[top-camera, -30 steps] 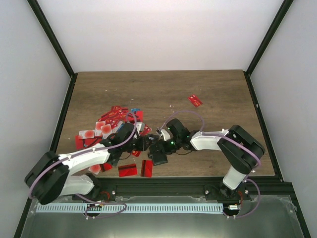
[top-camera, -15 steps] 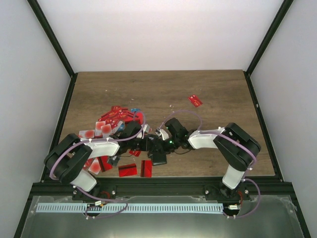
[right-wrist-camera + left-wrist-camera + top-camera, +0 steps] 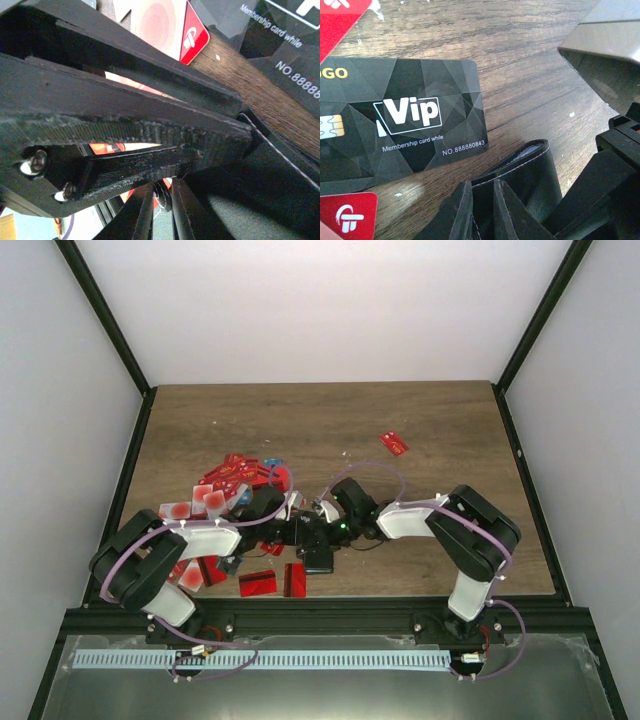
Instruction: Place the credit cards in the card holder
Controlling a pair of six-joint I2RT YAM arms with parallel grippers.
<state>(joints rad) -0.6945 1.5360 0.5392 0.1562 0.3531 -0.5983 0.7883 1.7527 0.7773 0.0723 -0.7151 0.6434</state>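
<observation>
The left pincer [image 3: 481, 189] clamps a flap of the card holder [image 3: 532, 172]; whether the right pincer [image 3: 162, 189] grips cannot be told, and uneven pulling could slip the flap free.

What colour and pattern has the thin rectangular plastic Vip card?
The Vip card is black with grey triangular facets; clearest in left wrist view.

The brown wood-grain bench [image 3: 440, 430] stands inside a booth of plain white wall panels [image 3: 320, 310], with slim black frame posts [image 3: 112, 322] running down the corners to a black rail [image 3: 360, 608] along the near edge. In front of that rail lies a dull grey metal sheet [image 3: 330, 692] carrying a long white slotted strip [image 3: 300, 659]. A few tiny pale specks [image 3: 571, 114] dot the wood.
</observation>
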